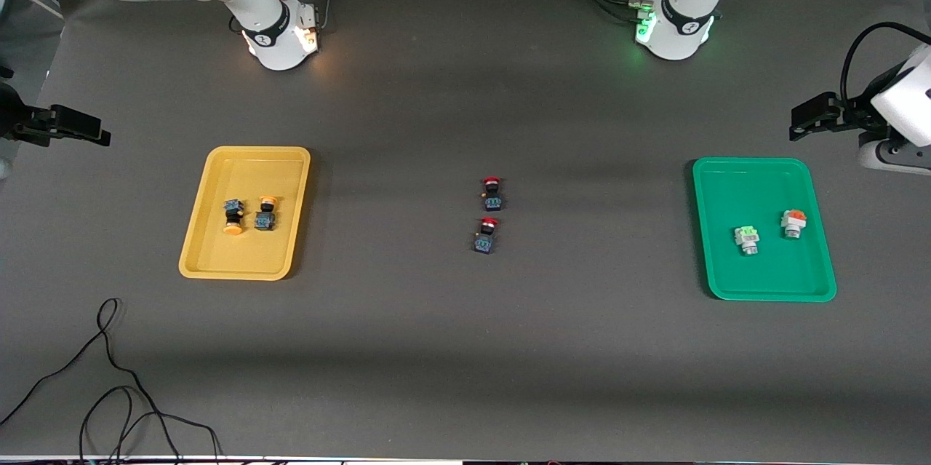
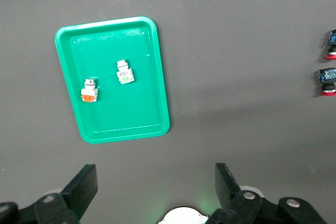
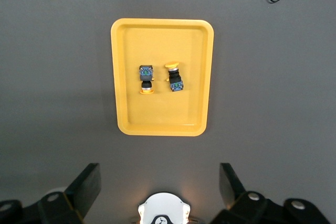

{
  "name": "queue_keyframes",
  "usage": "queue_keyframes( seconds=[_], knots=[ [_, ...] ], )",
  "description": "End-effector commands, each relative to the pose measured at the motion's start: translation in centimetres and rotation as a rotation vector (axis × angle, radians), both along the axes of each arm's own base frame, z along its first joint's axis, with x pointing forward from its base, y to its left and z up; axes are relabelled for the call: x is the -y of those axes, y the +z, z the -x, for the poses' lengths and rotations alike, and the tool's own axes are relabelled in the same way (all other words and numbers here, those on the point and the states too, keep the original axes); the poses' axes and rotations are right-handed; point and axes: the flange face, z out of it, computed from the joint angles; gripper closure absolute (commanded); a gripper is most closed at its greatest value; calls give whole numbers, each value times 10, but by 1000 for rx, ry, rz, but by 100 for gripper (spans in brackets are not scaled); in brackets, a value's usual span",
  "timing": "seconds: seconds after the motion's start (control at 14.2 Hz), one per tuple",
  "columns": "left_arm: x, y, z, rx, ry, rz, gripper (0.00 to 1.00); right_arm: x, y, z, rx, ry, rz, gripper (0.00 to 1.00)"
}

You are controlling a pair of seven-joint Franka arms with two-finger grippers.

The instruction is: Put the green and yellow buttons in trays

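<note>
The yellow tray (image 1: 247,174) lies toward the right arm's end and holds two yellow-capped switches (image 1: 233,217) (image 1: 266,212), side by side. They also show in the right wrist view (image 3: 146,78) (image 3: 175,77). The green tray (image 1: 764,268) lies toward the left arm's end and holds a green-topped white switch (image 1: 747,238) and an orange-topped one (image 1: 793,223). Both also show in the left wrist view (image 2: 124,72) (image 2: 90,90). My left gripper (image 2: 156,184) is open and empty, high over the table between its base and the green tray. My right gripper (image 3: 159,184) is open and empty, high over the table between its base and the yellow tray.
Two red-capped black-blue switches (image 1: 492,192) (image 1: 486,235) stand on the dark mat midway between the trays. A loose black cable (image 1: 109,378) lies near the front edge at the right arm's end.
</note>
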Motion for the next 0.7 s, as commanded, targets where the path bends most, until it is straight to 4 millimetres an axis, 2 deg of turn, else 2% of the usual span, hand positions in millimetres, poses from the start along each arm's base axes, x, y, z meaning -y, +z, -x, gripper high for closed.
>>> queue_keyframes(
  seconds=[0.0, 0.49, 0.63],
  knots=[
    [-2, 6, 5, 17, 5, 16, 0, 0, -2, -8, -17, 1, 13, 0],
    [1, 5, 4, 16, 9, 12, 0, 13, -2, -23, -30, 7, -2, 0],
    [1, 4, 4, 14, 9, 12, 0, 9, 5, -22, -29, -6, -2, 0]
  ],
)
